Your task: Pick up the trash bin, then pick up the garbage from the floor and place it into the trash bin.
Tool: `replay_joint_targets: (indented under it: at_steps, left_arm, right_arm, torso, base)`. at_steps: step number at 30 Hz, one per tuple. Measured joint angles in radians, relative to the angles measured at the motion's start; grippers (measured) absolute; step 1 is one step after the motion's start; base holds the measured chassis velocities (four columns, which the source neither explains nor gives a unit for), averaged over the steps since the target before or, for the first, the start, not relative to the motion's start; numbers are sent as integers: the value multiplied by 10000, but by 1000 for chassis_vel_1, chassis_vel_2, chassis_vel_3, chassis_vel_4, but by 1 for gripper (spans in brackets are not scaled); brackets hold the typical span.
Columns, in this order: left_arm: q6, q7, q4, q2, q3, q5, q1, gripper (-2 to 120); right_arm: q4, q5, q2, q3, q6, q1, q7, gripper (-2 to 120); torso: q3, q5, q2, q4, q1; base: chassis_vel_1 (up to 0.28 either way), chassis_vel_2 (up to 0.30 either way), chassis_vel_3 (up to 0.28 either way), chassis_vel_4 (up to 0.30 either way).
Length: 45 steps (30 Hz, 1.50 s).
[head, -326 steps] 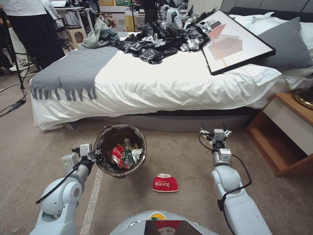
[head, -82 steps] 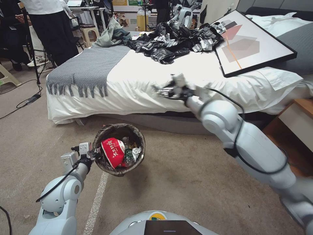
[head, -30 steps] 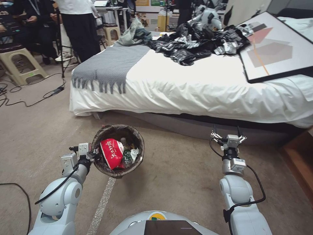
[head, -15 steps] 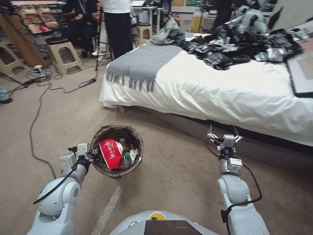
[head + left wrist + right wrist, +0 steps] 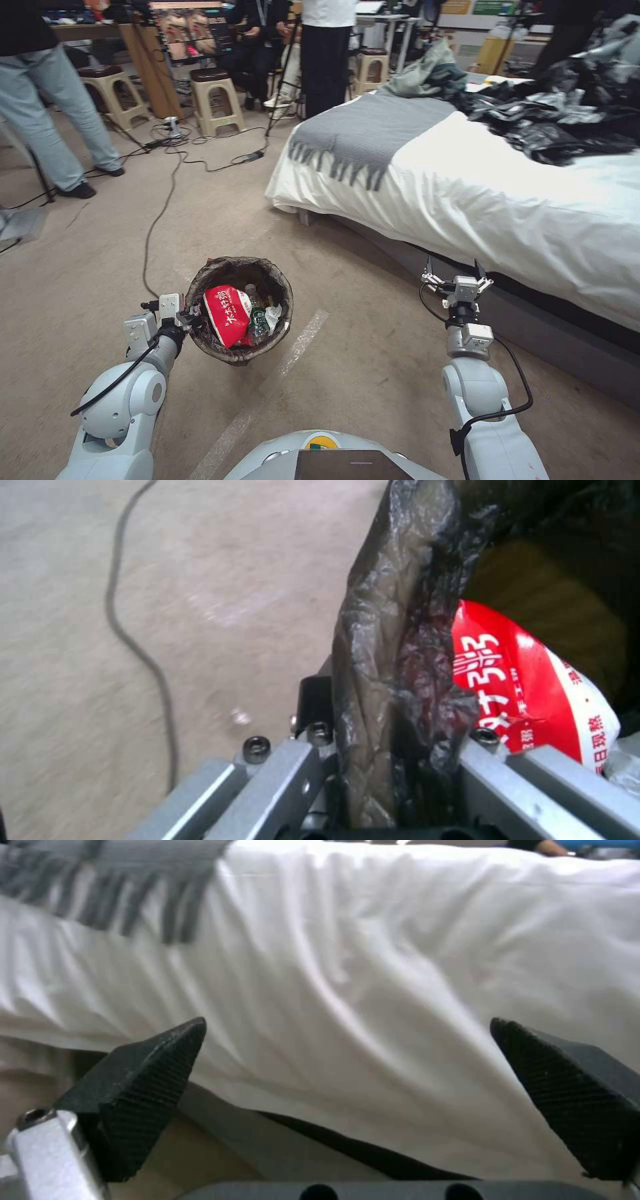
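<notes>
The left gripper (image 5: pixel 190 315) is closed on the rim of the trash bin (image 5: pixel 200 293), and it holds the bin above the floor (image 5: pixel 100 253) in front of the robot, on its left side. In the left wrist view the two metal fingers (image 5: pixel 280 775) stand on both sides of the dark bag liner (image 5: pixel 380 680), one outside and one inside the bin, and the liner is pressed between them.

Inside the bin lies the garbage. A red-and-white snack bag (image 5: pixel 227 315) is on top, leaning toward the side of the left gripper, and the same bag (image 5: pixel 527 680) shows just beside the liner in the left wrist view. Next to it stands a clear bottle with a green label (image 5: pixel 257 319), and a white tissue (image 5: pixel 273 315) touches the bottle on the other side.

The right gripper (image 5: pixel 457 279) is empty and its fingers are spread wide. It is held up in the air on the robot's right side, near the edge of the bed (image 5: pixel 520 213). In the right wrist view the two black fingertips (image 5: pixel 143 1080) are far apart, and between them the white sheet (image 5: pixel 373 990) of the bed is seen, with the fringe of a grey blanket (image 5: pixel 133 895) hanging over it.

A black cable (image 5: pixel 157 220) runs over the floor behind the bin.
</notes>
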Motion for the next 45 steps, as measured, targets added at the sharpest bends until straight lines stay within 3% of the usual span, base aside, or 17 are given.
replay_joint_targets:
  at_steps: [31, 45]
  left_arm:
    - [-42, 90, 81, -39, 48, -34, 17, 0]
    - [-36, 9, 137, -2, 48, -436, -17, 0]
  right_arm:
    - [-162, -107, 11, -157, 13, 0, 21, 100]
    - [-173, -129, -1, -239, 13, -14, 37, 100]
  torso:
    - [0, 0, 0, 0, 0]
    - [0, 0, 0, 3, 0]
  base:
    - [127, 119, 128, 127]
    - [51, 42, 36, 47]
